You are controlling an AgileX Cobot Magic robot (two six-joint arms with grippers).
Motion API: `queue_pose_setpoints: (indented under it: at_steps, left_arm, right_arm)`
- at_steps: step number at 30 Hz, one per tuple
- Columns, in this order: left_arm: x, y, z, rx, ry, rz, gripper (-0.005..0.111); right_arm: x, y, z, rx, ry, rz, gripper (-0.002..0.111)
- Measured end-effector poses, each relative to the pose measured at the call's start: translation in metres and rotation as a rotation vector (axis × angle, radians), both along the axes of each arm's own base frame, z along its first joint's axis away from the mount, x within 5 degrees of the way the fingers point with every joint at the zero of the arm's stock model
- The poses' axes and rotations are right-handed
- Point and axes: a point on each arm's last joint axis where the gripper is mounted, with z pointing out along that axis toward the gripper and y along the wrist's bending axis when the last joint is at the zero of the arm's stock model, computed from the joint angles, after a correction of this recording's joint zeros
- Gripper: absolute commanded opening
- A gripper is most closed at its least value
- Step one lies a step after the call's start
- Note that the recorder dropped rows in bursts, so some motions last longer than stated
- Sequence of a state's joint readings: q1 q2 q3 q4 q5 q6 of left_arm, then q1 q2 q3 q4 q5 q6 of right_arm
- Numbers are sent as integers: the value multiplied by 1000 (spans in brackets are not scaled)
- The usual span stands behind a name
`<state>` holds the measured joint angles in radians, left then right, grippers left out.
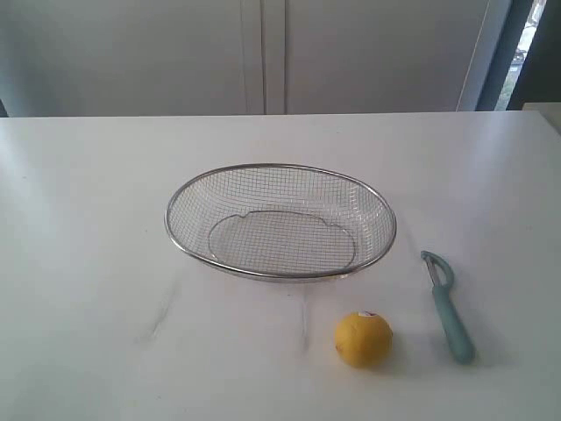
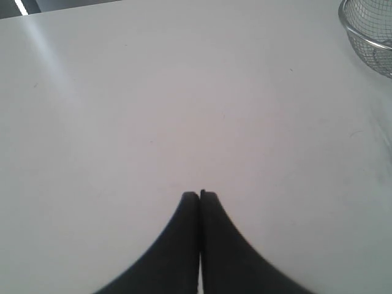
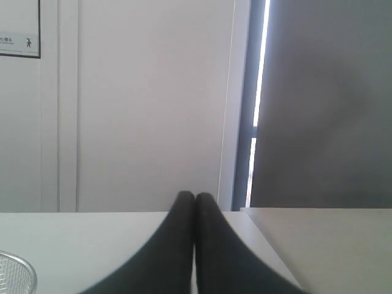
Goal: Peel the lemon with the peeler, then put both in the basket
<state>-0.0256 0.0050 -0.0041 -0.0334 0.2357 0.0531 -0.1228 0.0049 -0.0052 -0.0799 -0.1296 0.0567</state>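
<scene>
On the white table (image 1: 88, 219) the silver wire-mesh basket (image 1: 280, 221) stands in the middle, with nothing in it. In front of it, to the right, rests the yellow lemon (image 1: 363, 338), its white sticker on top. The teal-handled peeler (image 1: 447, 304) lies right of the lemon, blade end toward the back. Neither arm shows in the exterior view. My left gripper (image 2: 200, 195) is shut over bare table, the basket's rim (image 2: 367, 33) showing at that view's edge. My right gripper (image 3: 195, 196) is shut, held level above the table, with a bit of basket (image 3: 15, 272) in the corner.
Grey-white wall panels (image 1: 263, 53) rise behind the table. A second table surface (image 3: 324, 245) adjoins on the right, past a dark door frame (image 3: 245, 104) with a bright slit of daylight.
</scene>
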Motion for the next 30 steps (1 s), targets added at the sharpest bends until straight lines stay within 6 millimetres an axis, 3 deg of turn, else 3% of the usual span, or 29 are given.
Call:
queue_pose_setpoints:
  at_steps: [8,19,30]
  left_arm:
    - [0,0,0,0,0,0,0]
    - [0,0,0,0,0,0,0]
    - [0,0,0,0,0,0,0]
  right_arm:
    - [-1,0,6,-3,-22,1,0]
    - [-14,0,54,4,6,-17,0]
    - [6,-3,82,32,203,-29,0]
